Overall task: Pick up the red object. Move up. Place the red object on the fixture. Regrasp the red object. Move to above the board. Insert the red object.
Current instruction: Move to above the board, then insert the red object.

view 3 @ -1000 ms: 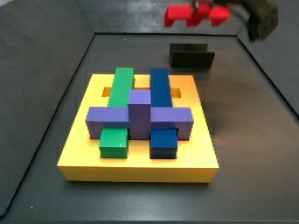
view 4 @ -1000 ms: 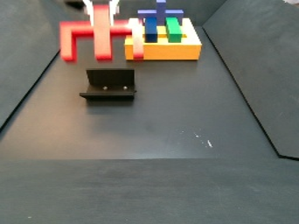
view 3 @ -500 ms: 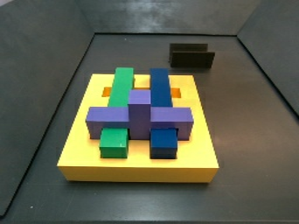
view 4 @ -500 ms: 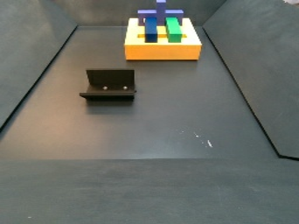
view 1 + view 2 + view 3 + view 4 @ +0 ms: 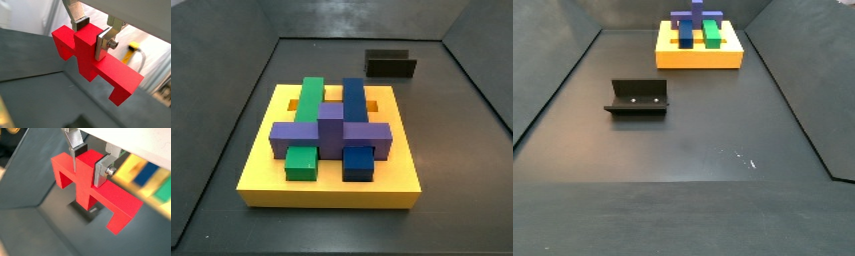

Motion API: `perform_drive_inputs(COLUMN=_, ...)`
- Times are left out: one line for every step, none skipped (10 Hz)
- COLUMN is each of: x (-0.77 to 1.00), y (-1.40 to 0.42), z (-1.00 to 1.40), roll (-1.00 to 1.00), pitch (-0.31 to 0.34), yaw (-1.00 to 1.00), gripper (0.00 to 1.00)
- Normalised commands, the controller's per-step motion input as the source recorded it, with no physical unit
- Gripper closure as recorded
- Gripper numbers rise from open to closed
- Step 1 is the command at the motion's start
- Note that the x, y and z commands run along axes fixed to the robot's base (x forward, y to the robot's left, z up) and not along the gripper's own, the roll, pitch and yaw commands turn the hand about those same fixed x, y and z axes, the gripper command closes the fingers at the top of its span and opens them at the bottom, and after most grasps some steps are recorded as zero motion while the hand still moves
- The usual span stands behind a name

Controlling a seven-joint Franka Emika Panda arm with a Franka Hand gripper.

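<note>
My tool [image 5: 92, 34] holds the red object [image 5: 93, 62] by its middle prong, high above the floor and out of both side views. The fixture [image 5: 637, 96] stands empty, well apart from the board [image 5: 265, 165]. If I descend misaligned, the red object may hit the fixture's back wall and twist between my fingers [image 5: 101, 169].

Dark grey matte floor [image 5: 687, 200] fills both side views, soft light giving it a faint sheen. Dark walls [image 5: 810, 50] rise at 9, 12 and 3 o'clock. Small pale scuff [image 5: 743, 158] toward 4 o'clock.
</note>
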Motion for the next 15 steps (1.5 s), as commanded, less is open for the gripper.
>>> perform_drive_inputs(x=-1.04, y=-1.4, z=0.26, roll=-1.0, pitch=-0.002, yaw=-0.06, gripper=1.0)
perform_drive_inputs(x=-1.06, y=-1.4, z=0.25, roll=-1.0, pitch=0.001, yaw=-0.06, gripper=1.0)
perform_drive_inputs(x=-0.65, y=-0.83, z=0.14, roll=-1.0, pitch=0.003, yaw=-0.06, gripper=1.0)
perform_drive_inputs(x=-0.3, y=-0.35, z=0.05, roll=-1.0, pitch=0.007, yaw=-0.06, gripper=1.0)
perform_drive_inputs(x=-0.16, y=-0.17, z=0.03, roll=-1.0, pitch=0.013, yaw=-0.06, gripper=1.0)
perform_drive_inputs(x=-0.12, y=-0.1, z=0.03, roll=-1.0, pitch=-0.001, yaw=-0.05, gripper=1.0)
perform_drive_inputs(x=-0.11, y=-0.06, z=0.01, roll=-0.91, pitch=-0.018, yaw=-0.05, gripper=1.0)
perform_drive_inputs(x=-0.08, y=0.0, z=0.0, roll=-0.63, pitch=-0.028, yaw=-0.02, gripper=1.0)
perform_drive_inputs(x=-0.06, y=0.01, z=0.0, roll=-0.42, pitch=-0.037, yaw=-0.01, gripper=1.0)
perform_drive_inputs(x=-0.04, y=0.01, z=0.0, roll=-0.27, pitch=-0.033, yaw=-0.01, gripper=1.0)
perform_drive_inputs(x=0.0, y=0.0, z=-0.02, roll=0.0, pitch=0.0, yaw=0.0, gripper=1.0)
perform_drive_inputs(x=0.0, y=0.05, z=-0.22, roll=0.0, pitch=0.0, yaw=-0.02, gripper=1.0)
perform_drive_inputs(x=0.0, y=0.21, z=-0.48, roll=0.03, pitch=0.0, yaw=-0.08, gripper=1.0)
perform_drive_inputs(x=0.0, y=0.25, z=-0.61, roll=0.06, pitch=0.0, yaw=-0.05, gripper=1.0)
perform_drive_inputs(x=0.0, y=0.21, z=-0.61, roll=0.08, pitch=0.0, yaw=-0.01, gripper=1.0)
